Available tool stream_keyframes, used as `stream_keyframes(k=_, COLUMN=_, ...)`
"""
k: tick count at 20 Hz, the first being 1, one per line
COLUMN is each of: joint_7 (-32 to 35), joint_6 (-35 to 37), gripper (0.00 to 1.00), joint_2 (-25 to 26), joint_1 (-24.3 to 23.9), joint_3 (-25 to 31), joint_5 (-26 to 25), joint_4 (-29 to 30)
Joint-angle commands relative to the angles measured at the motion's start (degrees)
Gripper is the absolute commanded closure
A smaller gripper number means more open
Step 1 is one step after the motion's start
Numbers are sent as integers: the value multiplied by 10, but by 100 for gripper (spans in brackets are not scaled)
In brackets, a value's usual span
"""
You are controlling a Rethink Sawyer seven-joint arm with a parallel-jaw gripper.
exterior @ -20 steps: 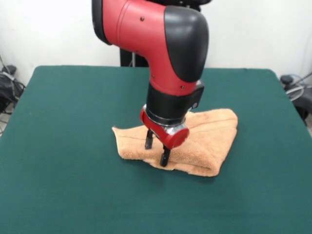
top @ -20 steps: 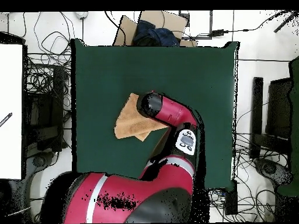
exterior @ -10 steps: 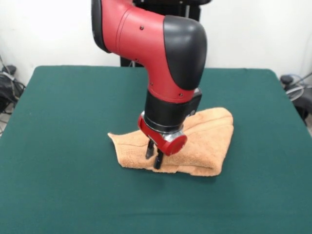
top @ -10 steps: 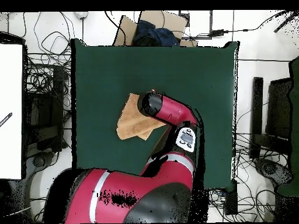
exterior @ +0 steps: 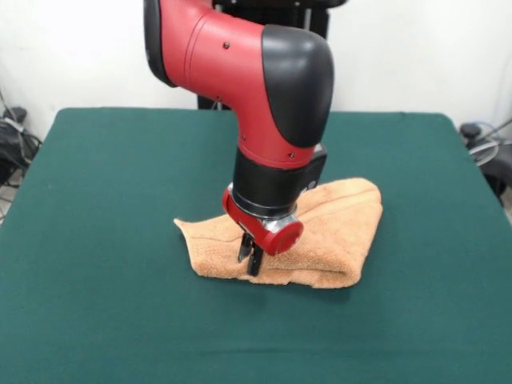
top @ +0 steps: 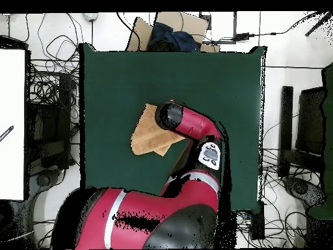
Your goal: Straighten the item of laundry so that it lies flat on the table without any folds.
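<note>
In the front view the orange-tan towel (exterior: 324,232) lies folded over on itself a little right of the frame's centre, on the dark green desk (exterior: 104,240). Its right side is a thick rounded fold, while a thinner single layer runs out to a point at the left. The red and black arm (exterior: 256,88) comes down from the top of the frame and covers the middle of the cloth. The hand (exterior: 250,256) points down at the towel's near edge, just left of the frame's centre, its two dark fingers drawn close together with the tips at the cloth; they appear pinched on the towel's front hem, though the tips are too small to make out the contact itself. In the overhead view the towel (top: 148,135) sits just left of the centre of the desk (top: 117,78), and the arm (top: 188,127) reaches up from the bottom of the frame and hides the towel's right part.
</note>
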Motion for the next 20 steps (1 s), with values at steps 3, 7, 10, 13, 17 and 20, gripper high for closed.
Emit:
stream_keyframes(k=3, joint_7=23, joint_6=-37, gripper=100, joint_2=5, joint_1=-21, joint_3=74, joint_5=-35, joint_4=12)
stream_keyframes(k=7, joint_7=33, joint_6=-7, gripper=100, joint_2=-12, joint_1=-16, joint_3=67, joint_5=-32, joint_4=17)
stream_keyframes(k=10, joint_7=46, joint_6=0, gripper=100, joint_2=-25, joint_1=-2, joint_3=55, joint_5=-31, joint_4=28)
stream_keyframes(k=13, joint_7=53, joint_6=14, gripper=100, joint_2=-35, joint_1=13, joint_3=40, joint_5=-32, joint_4=33)
stream_keyframes(k=17, joint_7=60, joint_6=15, gripper=100, joint_2=-52, joint_1=20, joint_3=37, joint_5=-31, joint_4=58)
stream_keyframes(k=20, joint_7=63, joint_6=3, gripper=100, joint_2=-66, joint_1=19, joint_3=43, joint_5=-30, joint_4=84)
